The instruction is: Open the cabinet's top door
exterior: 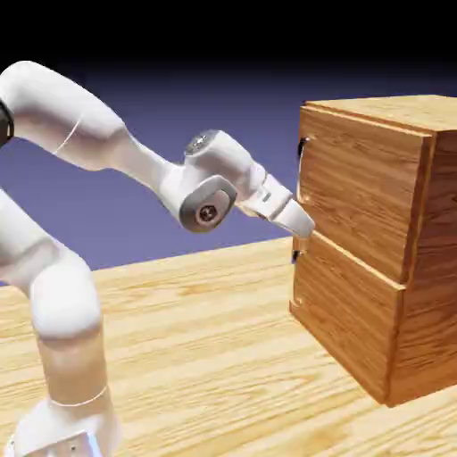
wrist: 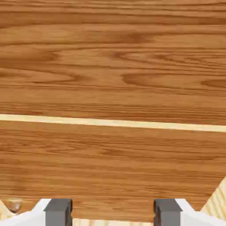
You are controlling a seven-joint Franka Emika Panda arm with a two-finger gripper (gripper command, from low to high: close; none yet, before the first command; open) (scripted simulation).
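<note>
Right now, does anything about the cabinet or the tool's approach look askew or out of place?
Nothing is damaged. One oddity: the tool sits low, at the seam between the top door and the lower panel, while the handle is higher, at the door's side edge. The cabinet stands square, its top door looking shut.

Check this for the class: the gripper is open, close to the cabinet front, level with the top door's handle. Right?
Not the height. In the exterior view the gripper sits near the seam between the panels, well below the top door's handle. Open and close to the cabinet stands.
</note>
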